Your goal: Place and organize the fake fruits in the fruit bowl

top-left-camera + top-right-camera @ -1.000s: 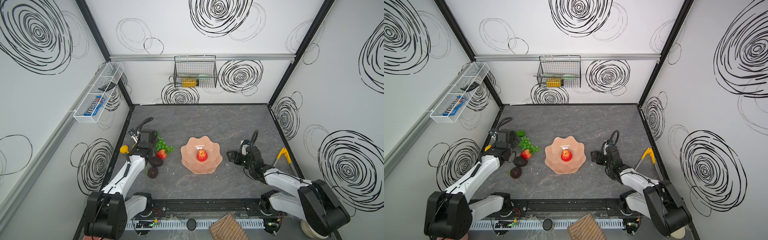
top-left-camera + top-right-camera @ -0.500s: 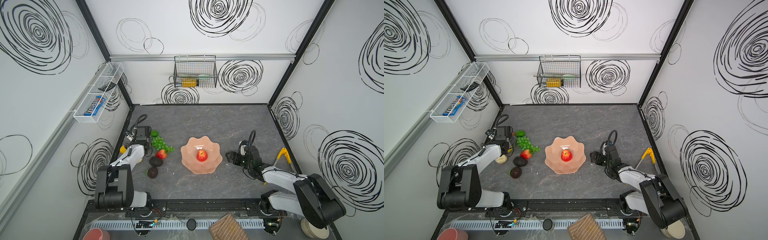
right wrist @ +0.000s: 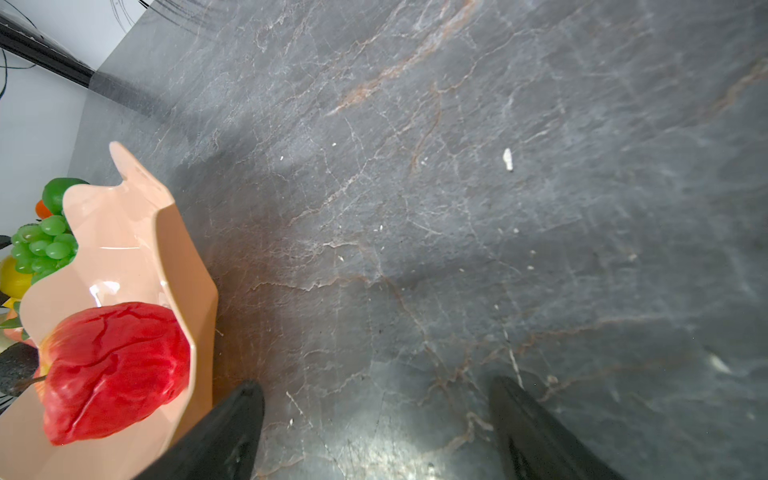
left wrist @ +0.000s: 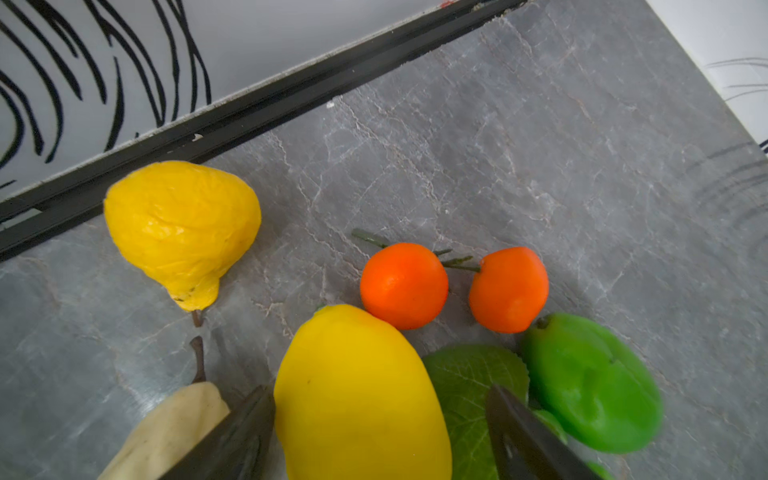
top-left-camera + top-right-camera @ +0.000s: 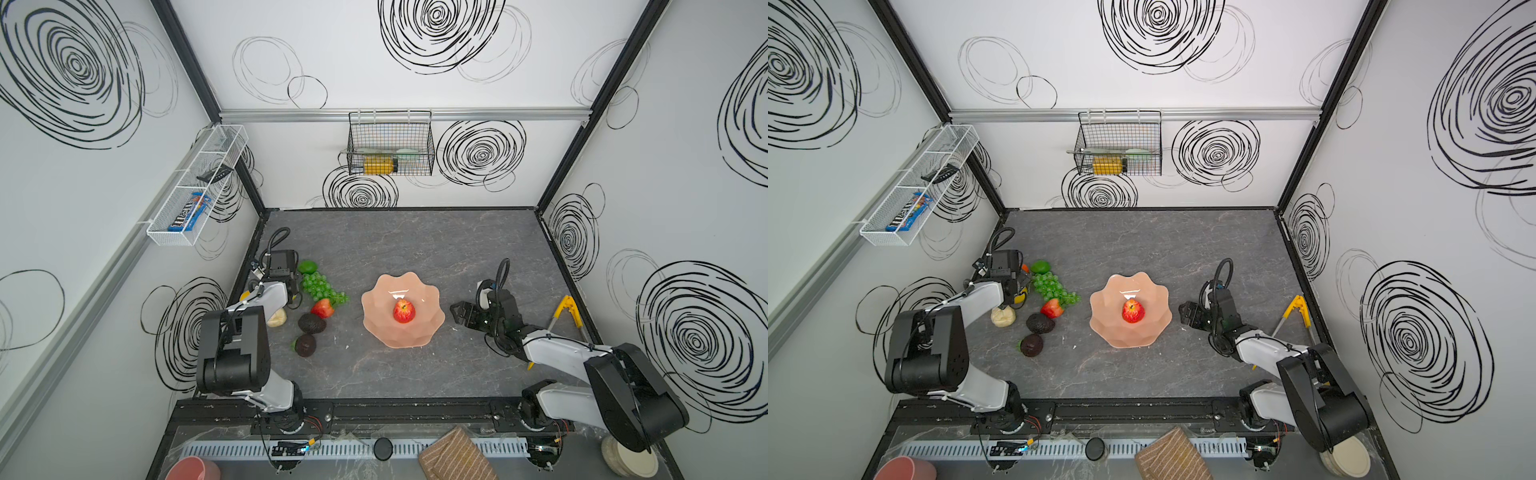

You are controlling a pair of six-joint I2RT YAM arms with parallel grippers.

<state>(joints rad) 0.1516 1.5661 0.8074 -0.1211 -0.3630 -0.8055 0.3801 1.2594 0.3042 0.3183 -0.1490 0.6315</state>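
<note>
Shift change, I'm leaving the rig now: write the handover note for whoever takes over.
The left gripper has its jaws open astride the lemon, not yet shut on it.
The right gripper has its jaws open and empty, just right of the fruit bowl.
Done: only the apple lies in the bowl.
Left: lemon, pear, two oranges, lime, grapes, strawberry, beige fruit and two dark fruits all lie on the table, left of the bowl.
</note>
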